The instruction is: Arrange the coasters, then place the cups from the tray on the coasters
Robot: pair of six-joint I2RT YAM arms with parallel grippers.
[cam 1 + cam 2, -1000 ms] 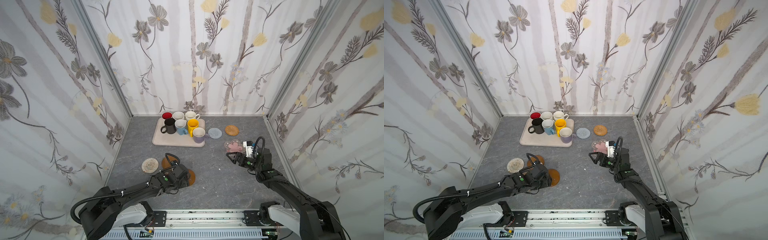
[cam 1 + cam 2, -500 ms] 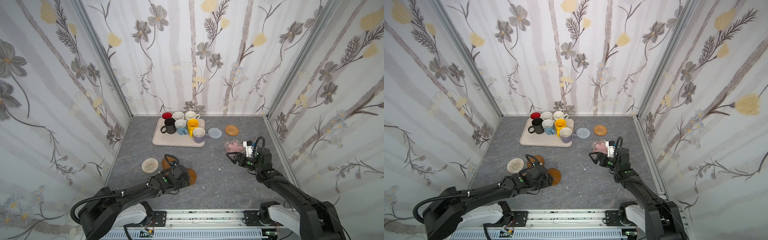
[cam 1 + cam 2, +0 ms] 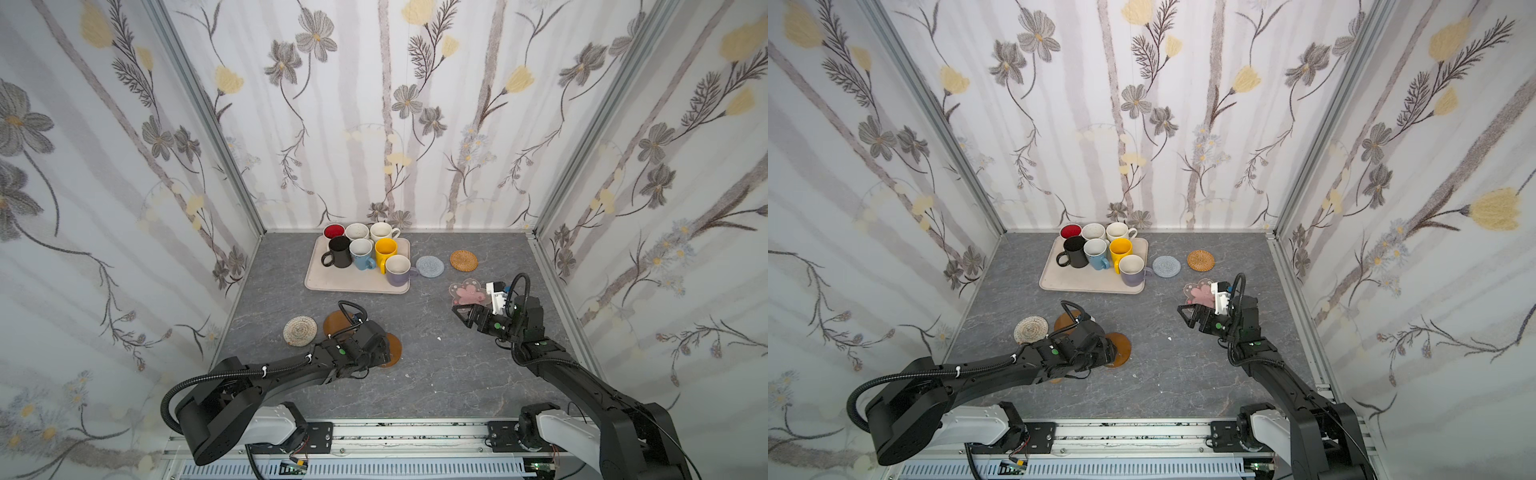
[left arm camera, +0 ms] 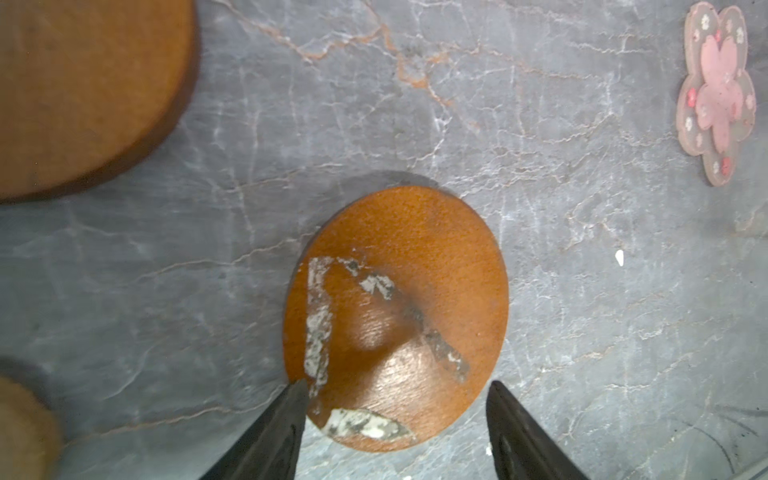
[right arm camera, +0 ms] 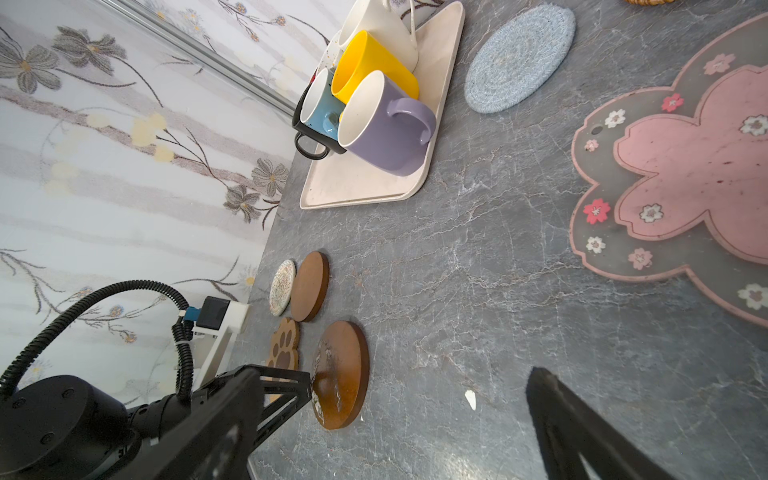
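The left claw stands partly open, closed on the brown coaster, one tip at each side. It lies flat, scuffed white.

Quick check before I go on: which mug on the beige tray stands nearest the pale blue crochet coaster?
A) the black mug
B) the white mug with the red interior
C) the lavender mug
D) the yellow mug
C: the lavender ceramic mug stands at the corner of the beige rectangular tray, its handle pointing toward the pale blue round crochet coaster just beside the tray.
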